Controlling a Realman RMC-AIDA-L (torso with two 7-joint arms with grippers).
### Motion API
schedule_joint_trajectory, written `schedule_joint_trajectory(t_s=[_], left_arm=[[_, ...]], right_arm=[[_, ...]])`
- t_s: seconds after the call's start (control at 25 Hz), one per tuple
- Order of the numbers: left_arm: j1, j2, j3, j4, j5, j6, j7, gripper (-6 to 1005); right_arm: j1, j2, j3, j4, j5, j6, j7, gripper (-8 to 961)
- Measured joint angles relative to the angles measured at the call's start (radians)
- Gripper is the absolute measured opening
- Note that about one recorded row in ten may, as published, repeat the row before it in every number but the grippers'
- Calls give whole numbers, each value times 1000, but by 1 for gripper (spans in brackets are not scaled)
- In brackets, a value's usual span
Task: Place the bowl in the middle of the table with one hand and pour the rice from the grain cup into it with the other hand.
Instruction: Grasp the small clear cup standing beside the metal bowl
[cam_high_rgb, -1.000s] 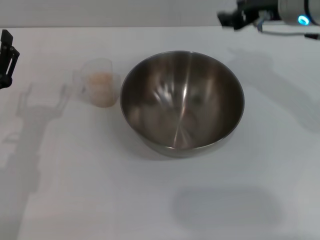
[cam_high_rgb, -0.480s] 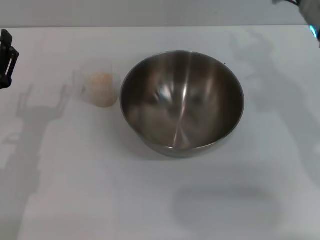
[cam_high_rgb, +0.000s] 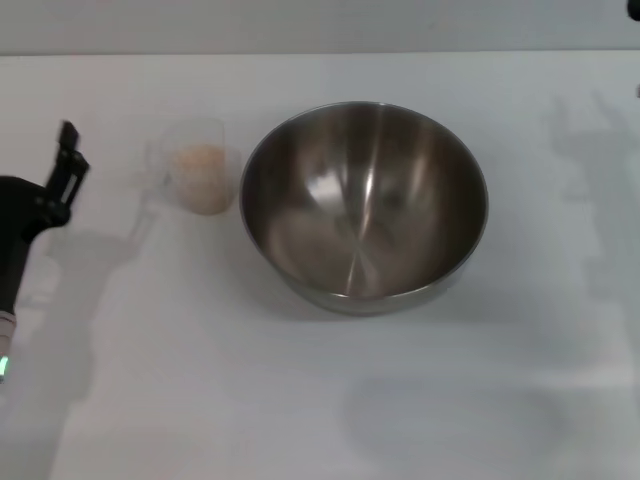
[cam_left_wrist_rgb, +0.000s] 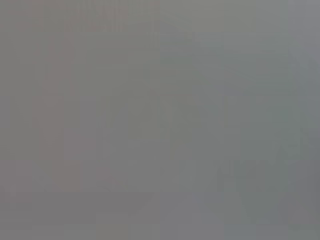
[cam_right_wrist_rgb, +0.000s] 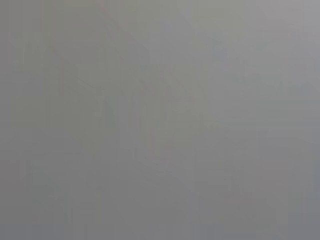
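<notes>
- The bowl (cam_high_rgb: 364, 205) sits upright near the middle of the table (cam_high_rgb: 320, 400), open side up, which suits it to catch a pour; nothing holds it.
- Its shiny inside looks bare, so no rice has gone in yet.
- The cup (cam_high_rgb: 198, 165) stands upright just beside the bowl, on the robot's left, close to the rim but seemingly apart from it.
- The rice (cam_high_rgb: 200, 160) lies inside the cup as a pale heap, so the pour is still to come.
- The left gripper (cam_high_rgb: 68, 160) is over the table at the left edge, near the cup but apart from it, its fingers pointing toward the far side. It holds nothing; its fingers are spread wide.
- Being on the cup's side, it looks the natural arm to take the cup by its body or handle and tip it over the bowl.
- The right gripper is out of sight in the head view.
- Both wrist views show only plain grey and add nothing.
</notes>
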Motion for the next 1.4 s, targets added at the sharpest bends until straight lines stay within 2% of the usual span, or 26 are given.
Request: schedule_joint_trajectory(t_s=[0.04,0.2,0.4,0.48,0.6,1.04,1.4], left_arm=[[0,0,0,0,0,0,0,828],[11,-1,6,-84,-1,-171,84,827],[10,-1,8,-112,-1,-246,102,827],[-3,-1,6,-129,-2,-320,103,827],[-21,-1,1,-129,-7,-361,104,827],[-103,-1,-2,-83,-63,-438,106,824],[-134,-1,-4,-57,-87,-447,106,801]], right_arm=[[0,0,0,0,0,0,0,488],[-5,-3,8,-23,10,7,18,488],[-7,-4,9,-34,11,5,18,489],[-7,-4,9,-41,11,3,18,489],[-14,-4,9,-42,11,3,14,489],[-39,-5,9,-40,12,-20,11,491],[-51,-5,8,-38,13,-42,9,488]])
